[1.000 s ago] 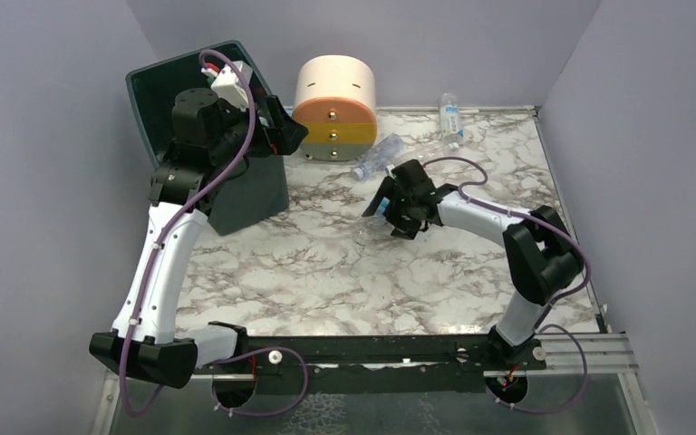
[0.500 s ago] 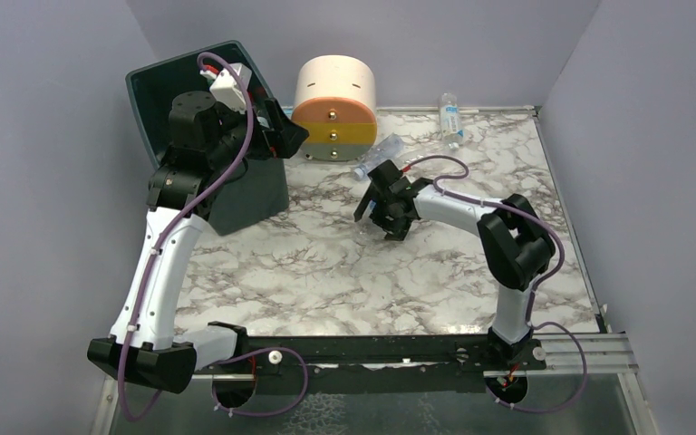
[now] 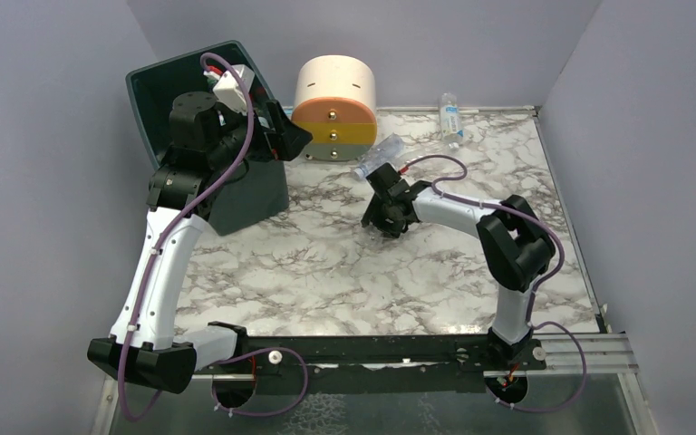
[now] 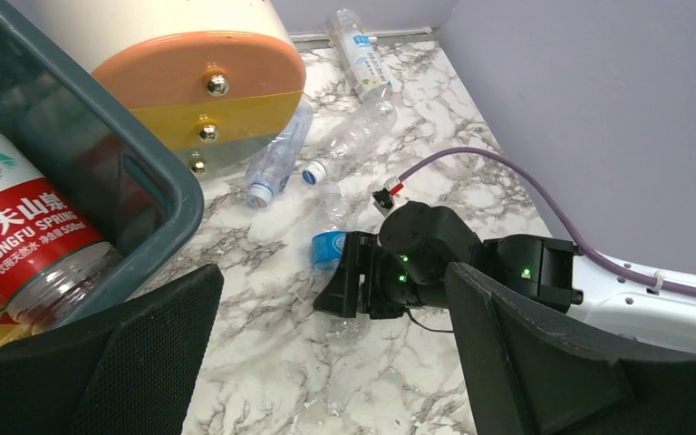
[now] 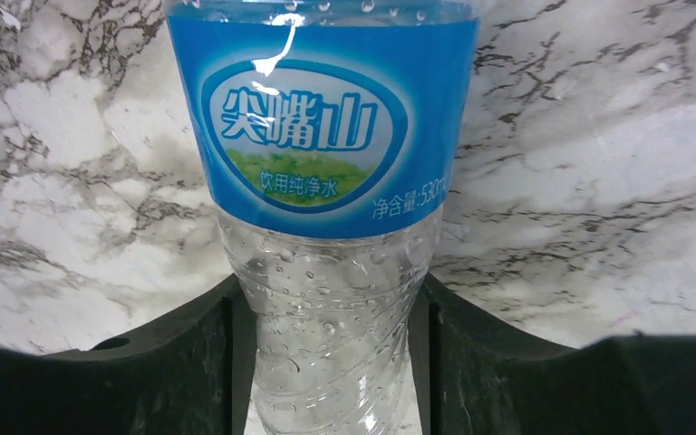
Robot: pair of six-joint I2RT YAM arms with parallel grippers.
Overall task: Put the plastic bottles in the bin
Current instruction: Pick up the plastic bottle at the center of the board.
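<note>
One blue-label bottle (image 5: 322, 136) lies on the worktop (image 3: 326, 281), pinched by the right end effector (image 5: 331, 353), so the pick-up seems in hand and next calls for a lift across to the bin (image 3: 159, 77), at whose rim the left end effector (image 3: 283, 134) hangs spread wide.

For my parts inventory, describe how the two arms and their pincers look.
The left arm and right arm have white links, black joints and a purple cable each. The left pincer and right pincer are black with broad matte fingers.
</note>
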